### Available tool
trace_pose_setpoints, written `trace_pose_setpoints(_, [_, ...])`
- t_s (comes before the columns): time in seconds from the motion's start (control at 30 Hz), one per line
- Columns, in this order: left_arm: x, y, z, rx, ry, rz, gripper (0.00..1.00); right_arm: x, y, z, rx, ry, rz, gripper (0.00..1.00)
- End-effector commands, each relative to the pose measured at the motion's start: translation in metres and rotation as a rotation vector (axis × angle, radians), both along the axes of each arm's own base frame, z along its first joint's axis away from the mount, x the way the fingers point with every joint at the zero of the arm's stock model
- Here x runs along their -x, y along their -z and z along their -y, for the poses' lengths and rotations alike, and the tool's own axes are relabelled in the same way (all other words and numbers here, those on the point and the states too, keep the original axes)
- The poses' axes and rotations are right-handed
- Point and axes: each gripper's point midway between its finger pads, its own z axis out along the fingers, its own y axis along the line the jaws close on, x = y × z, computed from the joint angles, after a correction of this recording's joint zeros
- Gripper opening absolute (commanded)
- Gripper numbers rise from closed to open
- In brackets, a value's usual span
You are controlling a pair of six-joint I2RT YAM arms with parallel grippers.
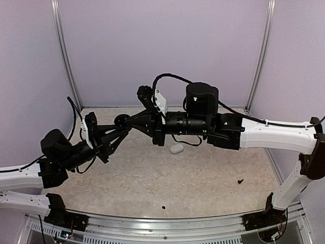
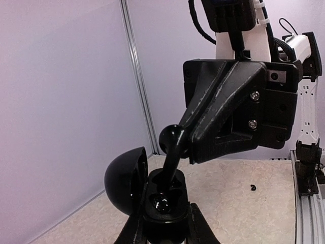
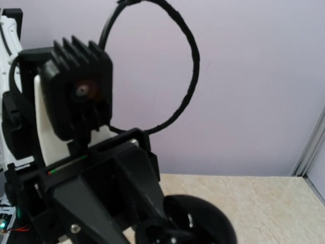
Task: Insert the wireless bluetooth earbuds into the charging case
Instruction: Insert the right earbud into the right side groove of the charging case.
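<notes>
My left gripper (image 2: 166, 230) is clamped on the open black charging case (image 2: 172, 213), held aloft a little left of the bench's (image 1: 213, 173) middle. My right gripper (image 2: 186, 138) pinches a black earbud (image 2: 171, 138) directly above it. The stem points down into the case with a slight tilt, so I judge the next push should run along the stem.

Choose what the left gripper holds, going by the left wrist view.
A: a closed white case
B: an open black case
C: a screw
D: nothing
B: the case, black with its lid swung open, sits clamped in the left gripper, while the right gripper holds an earbud at its opening.
</notes>
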Motion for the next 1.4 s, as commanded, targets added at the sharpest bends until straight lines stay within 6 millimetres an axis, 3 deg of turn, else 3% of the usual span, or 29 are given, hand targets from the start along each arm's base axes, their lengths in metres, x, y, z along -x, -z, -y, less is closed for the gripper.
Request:
trace_pose_setpoints(0.0, [0.002,-0.013,-0.003,0.008,-0.011,0.037,0.0,0.002,-0.006,-0.002,0.001,0.004,0.006,0.03])
trace_pose_setpoints(1.37, [0.001,-0.01,-0.004,-0.055,-0.046,0.072,0.0,0.006,0.011,-0.007,0.062,-0.022,-0.03,0.0])
